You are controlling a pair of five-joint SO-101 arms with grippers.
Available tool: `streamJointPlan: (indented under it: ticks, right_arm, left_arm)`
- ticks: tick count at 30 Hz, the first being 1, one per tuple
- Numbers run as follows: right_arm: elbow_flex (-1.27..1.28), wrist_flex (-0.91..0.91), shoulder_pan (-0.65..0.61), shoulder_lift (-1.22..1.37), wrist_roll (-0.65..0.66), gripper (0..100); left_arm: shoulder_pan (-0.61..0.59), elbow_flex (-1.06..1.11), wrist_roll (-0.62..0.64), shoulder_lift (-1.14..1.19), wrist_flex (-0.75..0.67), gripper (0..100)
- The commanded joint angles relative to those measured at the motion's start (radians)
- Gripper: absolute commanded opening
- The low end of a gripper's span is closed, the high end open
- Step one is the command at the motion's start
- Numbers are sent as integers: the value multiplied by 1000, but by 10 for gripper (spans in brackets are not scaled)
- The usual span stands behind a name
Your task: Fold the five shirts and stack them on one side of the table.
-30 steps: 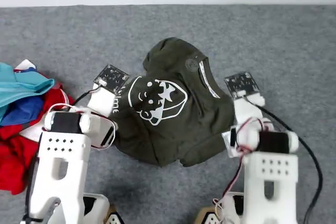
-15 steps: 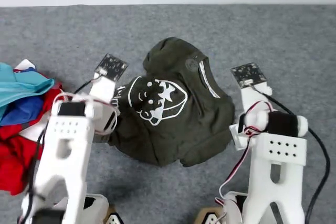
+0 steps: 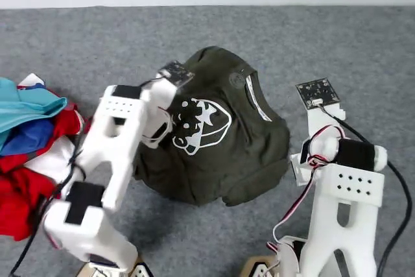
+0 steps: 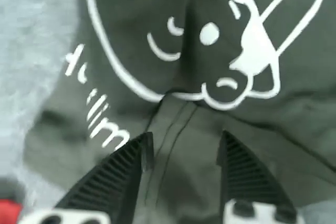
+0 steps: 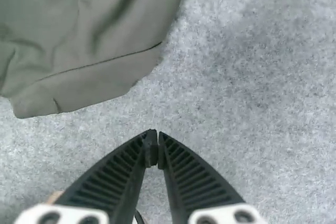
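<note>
1. Lying crumpled at mid-tabletop (image 3: 337, 50): one dark olive shirt (image 3: 214, 160), printed side up.
2. Print: a white cartoon face (image 3: 194, 124) in outline, with a star shape over one eye.
3. White script lettering (image 4: 100, 114) runs beside the face, on the side toward the left edge. It is partly creased under, so I cannot read it.
4. At the collar there is a pale neck label (image 3: 257, 100) and a small round badge (image 3: 236, 80). The text on both is too small to make out.
5. Left pincer (image 4: 184, 148): jaws partly open, poised over the olive cloth just below the face, with a raised fold running between them.
6. Right pincer (image 5: 154, 150): jaws pressed together, holding nothing. It is over bare grey tabletop just beside the shirt's hem, on the side toward the right edge.
7. A heap of shirts (image 3: 29, 154) in red, blue, teal and white sits at the left edge, unfolded.
</note>
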Motion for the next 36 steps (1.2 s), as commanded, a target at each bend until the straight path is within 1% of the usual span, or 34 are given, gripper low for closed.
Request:
streamJointPlan:
  ticks: [1,6,12,16,20,25,30,36]
  right_arm:
    - [-48,22,12,-1,8,15]
    - [-48,33,13,2,8,15]
    - [-48,22,8,2,8,15]
    - [-49,22,7,2,8,15]
    - [-52,22,7,-2,8,11]
    - [-52,30,7,-5,8,10]
    - [-52,30,7,2,6,10]
    - [-52,22,5,4,6,10]
  left_arm:
    - [-3,-105,-6,74,8,207]
    - [-38,-213,-6,155,9,207]
    - [-29,-232,-8,230,35,197]
    - [-18,-257,-11,256,83,131]
    - [2,-260,-12,259,114,13]
    - [12,-280,-9,184,198,6]
    - [8,-275,-5,34,239,6]
    - [6,-275,-5,-140,341,6]
